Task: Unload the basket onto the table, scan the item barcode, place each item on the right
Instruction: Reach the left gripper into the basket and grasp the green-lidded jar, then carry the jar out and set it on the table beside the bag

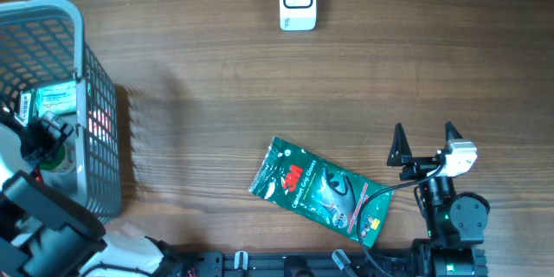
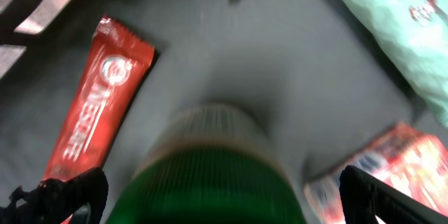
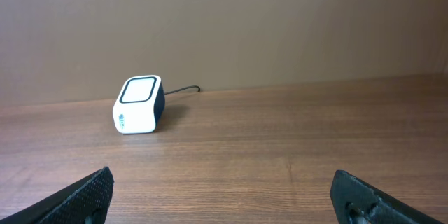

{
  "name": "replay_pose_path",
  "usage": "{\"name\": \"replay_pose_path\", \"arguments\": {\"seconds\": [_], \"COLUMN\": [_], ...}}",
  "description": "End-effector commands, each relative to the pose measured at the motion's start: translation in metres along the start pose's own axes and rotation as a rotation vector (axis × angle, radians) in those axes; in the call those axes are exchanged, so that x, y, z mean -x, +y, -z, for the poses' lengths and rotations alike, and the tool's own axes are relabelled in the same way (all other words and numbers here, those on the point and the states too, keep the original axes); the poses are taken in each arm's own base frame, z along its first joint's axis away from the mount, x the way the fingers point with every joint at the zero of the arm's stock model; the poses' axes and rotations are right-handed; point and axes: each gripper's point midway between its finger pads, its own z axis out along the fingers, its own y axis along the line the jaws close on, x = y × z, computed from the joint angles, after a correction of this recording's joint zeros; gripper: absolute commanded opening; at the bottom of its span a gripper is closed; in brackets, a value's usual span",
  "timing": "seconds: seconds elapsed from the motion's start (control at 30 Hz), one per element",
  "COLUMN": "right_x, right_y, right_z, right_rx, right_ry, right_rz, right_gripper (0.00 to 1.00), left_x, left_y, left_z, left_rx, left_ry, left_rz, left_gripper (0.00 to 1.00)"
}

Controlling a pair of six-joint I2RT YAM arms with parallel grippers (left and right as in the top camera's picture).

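The black right arm bears a white camera block and pointed black fingers.

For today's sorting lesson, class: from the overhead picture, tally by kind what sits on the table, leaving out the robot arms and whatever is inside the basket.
basket: 1
scanner: 1
green packet: 1
Total: 3

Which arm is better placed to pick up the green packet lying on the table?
Right. The right gripper is open and close to the green packet, while the left gripper is down in the basket, over a green bottle.
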Motion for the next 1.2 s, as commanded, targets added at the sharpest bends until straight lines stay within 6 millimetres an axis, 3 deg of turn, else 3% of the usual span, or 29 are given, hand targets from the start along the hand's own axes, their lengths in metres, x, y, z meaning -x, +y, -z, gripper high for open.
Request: {"name": "replay_pose_path", "arguments": {"seconds": [0.0,0.03,0.07,0.13,0.17,0.23,0.3,0.37,0.47,0.53,0.6,0.67,0.7,0.77,0.87,0.93,0.97,1.07,1.17], "right_x": [0.002,0.002,0.002,0.002,0.002,0.002,0.002,0.002,0.002,0.002,0.002,0.002,0.002,0.002,0.002,0.002,0.002,0.002,0.002], "right_y": [-0.001,-0.001,-0.001,-0.001,-0.001,-0.001,-0.001,-0.001,-0.001,-0.001,-0.001,-0.001,-0.001,-0.001,-0.001,-0.001,-0.001,-0.001,-0.001], "right_z": [0.0,0.0,0.0,0.0,0.0,0.0,0.0,0.0,0.0,0.0,0.0,0.0,0.0,0.0,0.0,0.0,0.0,0.0,0.0], "right_rx": [-0.006,-0.006,-0.006,-0.006,-0.006,-0.006,-0.006,-0.006,-0.006,-0.006,-0.006,-0.006,-0.006,-0.006,-0.006,-0.006,-0.006,-0.006,-0.006], "right_ry": [-0.008,-0.008,-0.008,-0.008,-0.008,-0.008,-0.008,-0.008,-0.008,-0.008,-0.008,-0.008,-0.008,-0.008,-0.008,-0.008,-0.008,-0.008,-0.008], "right_rz": [-0.003,-0.002,-0.003,-0.003,-0.003,-0.003,-0.003,-0.003,-0.003,-0.003,-0.003,-0.003,-0.003,-0.003,-0.003,-0.003,-0.003,-0.003,-0.003], "right_gripper": [1.0,1.0,1.0,1.0,1.0,1.0,1.0,1.0,1.0,1.0,1.0,1.0,1.0,1.0,1.0,1.0,1.0,1.0,1.0], "left_x": [-0.002,-0.004,-0.006,-0.004,-0.004,-0.004,0.01,0.029,0.058,0.06,0.044,0.003,-0.01,-0.062,-0.124,-0.162,-0.172,-0.195,-0.219], "left_y": [-0.01,-0.013,-0.012,-0.013,-0.013,-0.013,-0.014,-0.017,-0.019,-0.028,-0.055,-0.107,-0.12,-0.172,-0.23,-0.264,-0.27,-0.277,-0.286], "left_z": [-0.021,-0.027,-0.03,-0.03,-0.029,-0.024,0.001,0.044,0.142,0.207,0.26,0.319,0.329,0.348,0.344,0.318,0.303,0.231,0.166], "left_rx": [-0.06,-0.073,-0.071,-0.072,-0.072,-0.072,-0.081,-0.097,-0.148,-0.251,-0.445,-0.681,-0.717,-0.834,-0.882,-0.811,-0.761,-0.525,-0.396], "left_ry": [0.033,0.048,0.058,0.052,0.052,0.046,-0.005,-0.09,-0.294,-0.421,-0.494,-0.542,-0.543,-0.478,-0.361,-0.265,-0.223,-0.072,0.051], "left_rz": [-0.007,-0.008,-0.008,-0.008,-0.008,0.016,0.021,0.02,0.104,0.183,0.171,0.025,-0.022,-0.22,-0.443,-0.541,-0.555,-0.58,-0.595], "left_gripper": [1.0,1.0,0.93,0.66,0.58,0.56,0.54,0.54,0.55,0.56,0.56,0.56,0.57,0.57,0.6,0.61,0.61,0.6,0.6]}}
